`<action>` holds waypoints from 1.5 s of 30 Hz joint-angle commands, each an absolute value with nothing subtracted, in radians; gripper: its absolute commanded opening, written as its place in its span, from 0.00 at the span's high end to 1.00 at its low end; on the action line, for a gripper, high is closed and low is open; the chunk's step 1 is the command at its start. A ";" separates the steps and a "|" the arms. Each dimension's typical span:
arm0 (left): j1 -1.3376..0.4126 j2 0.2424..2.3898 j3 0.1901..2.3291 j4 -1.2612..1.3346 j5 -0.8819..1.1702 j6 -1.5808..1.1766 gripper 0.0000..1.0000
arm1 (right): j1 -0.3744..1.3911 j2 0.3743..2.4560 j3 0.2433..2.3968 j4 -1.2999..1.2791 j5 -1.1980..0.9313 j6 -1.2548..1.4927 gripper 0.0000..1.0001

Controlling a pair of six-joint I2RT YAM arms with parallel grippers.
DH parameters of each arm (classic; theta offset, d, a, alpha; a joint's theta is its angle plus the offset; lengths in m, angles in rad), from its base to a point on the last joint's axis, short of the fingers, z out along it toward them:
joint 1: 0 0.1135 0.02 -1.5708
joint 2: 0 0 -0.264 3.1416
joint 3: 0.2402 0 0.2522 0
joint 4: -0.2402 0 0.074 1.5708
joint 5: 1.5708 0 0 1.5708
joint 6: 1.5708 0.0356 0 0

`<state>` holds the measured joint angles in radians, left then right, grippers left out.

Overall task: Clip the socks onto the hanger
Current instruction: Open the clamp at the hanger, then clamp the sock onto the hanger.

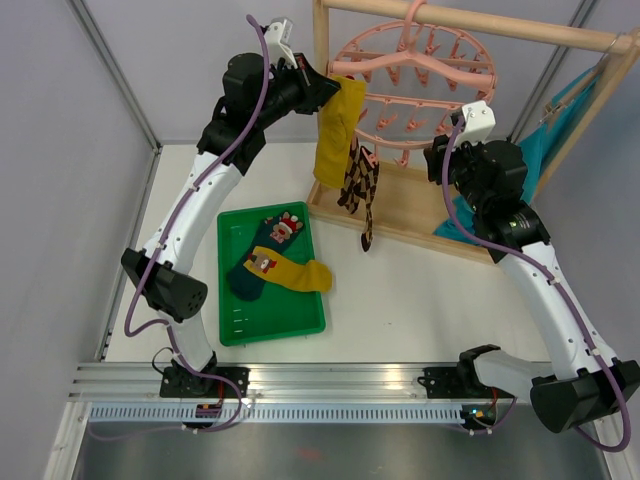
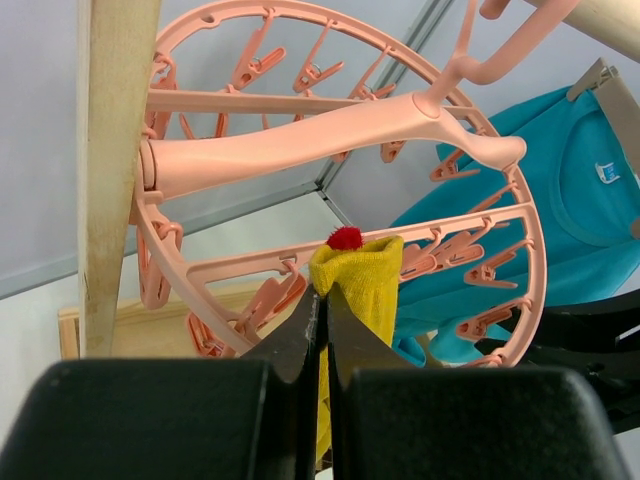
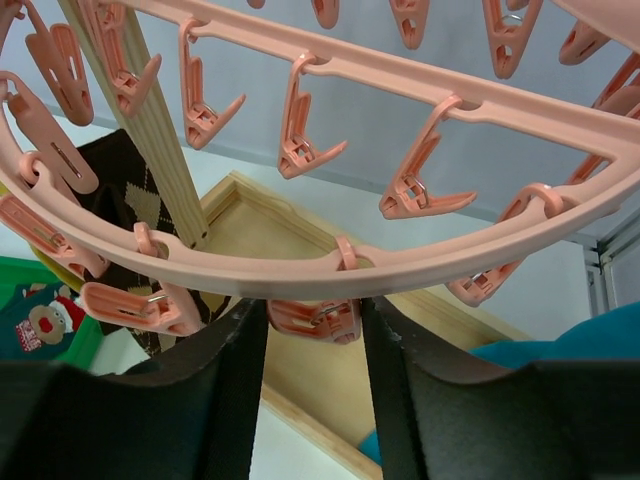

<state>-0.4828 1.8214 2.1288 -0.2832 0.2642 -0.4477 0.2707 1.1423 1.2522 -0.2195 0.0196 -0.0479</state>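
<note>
The round pink hanger point(image 1: 415, 75) hangs from the wooden rack's top bar. My left gripper point(image 1: 325, 90) is shut on the cuff of a mustard-yellow sock point(image 1: 338, 130), held up at the ring's left rim; in the left wrist view the sock point(image 2: 365, 285) rises from my shut left gripper point(image 2: 322, 300) in front of the hanger point(image 2: 300, 140). A brown argyle sock point(image 1: 360, 190) dangles from a clip beside it. My right gripper point(image 3: 313, 320) is under the ring point(image 3: 400, 260), its fingers closing on both sides of a pink clip point(image 3: 320, 318).
A green tray point(image 1: 240, 320) on the table holds a dark teal sock point(image 1: 270, 235) and a yellow sock point(image 1: 300, 272). The wooden rack point(image 1: 420, 225) has a post point(image 3: 130, 110) close to the ring. A large teal cloth point(image 1: 545, 140) hangs at the right.
</note>
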 commanded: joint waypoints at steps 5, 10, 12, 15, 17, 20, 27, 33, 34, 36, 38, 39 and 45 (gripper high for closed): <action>-0.477 1.784 2.137 -0.278 0.285 -0.414 0.98 | 0.265 1.120 1.267 -0.172 -0.032 -0.003 0.73; -0.477 1.730 2.054 -0.250 0.287 -0.411 0.98 | 0.265 1.114 1.284 -0.195 -0.043 0.055 0.83; -0.477 1.709 2.019 -0.242 0.287 -0.408 0.98 | 0.265 1.108 1.290 -0.199 -0.049 0.069 0.87; -0.477 1.672 1.979 -0.244 0.291 -0.399 0.98 | 0.265 1.104 1.307 -0.222 -0.058 0.106 0.94; -0.477 1.643 1.933 -0.244 0.293 -0.393 0.98 | 0.265 1.104 1.319 -0.238 -0.066 0.133 0.99; -0.479 1.568 1.855 -0.239 0.304 -0.376 0.98 | 0.267 1.108 1.342 -0.265 -0.064 0.169 1.00; -0.489 1.398 1.678 -0.230 0.415 -0.364 0.98 | 0.270 1.123 1.382 -0.302 -0.106 0.251 1.00; -0.549 1.325 1.585 -0.250 0.502 -0.336 0.98 | 0.322 1.140 1.408 -0.313 -0.098 0.265 1.00; -0.564 1.321 1.565 -0.249 0.508 -0.333 0.98 | 0.334 1.143 1.411 -0.314 -0.092 0.264 1.00; -0.618 1.315 1.554 -0.256 0.482 -0.315 0.98 | 0.368 1.152 1.423 -0.321 -0.069 0.262 1.00; -0.649 1.318 1.529 -0.242 0.477 -0.307 0.98 | 0.388 1.161 1.431 -0.324 -0.060 0.261 1.00; -0.676 1.330 1.519 -0.239 0.466 -0.307 0.98 | 0.405 1.163 1.431 -0.322 -0.052 0.261 1.00; -0.707 1.387 1.442 -0.109 0.524 -0.307 0.98 | 0.440 1.166 1.443 -0.339 -0.049 0.259 1.00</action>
<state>-0.7029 1.3575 1.4731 -0.2230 0.4644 -0.3454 0.4278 1.1667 1.3933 -0.3534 -0.0597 0.2485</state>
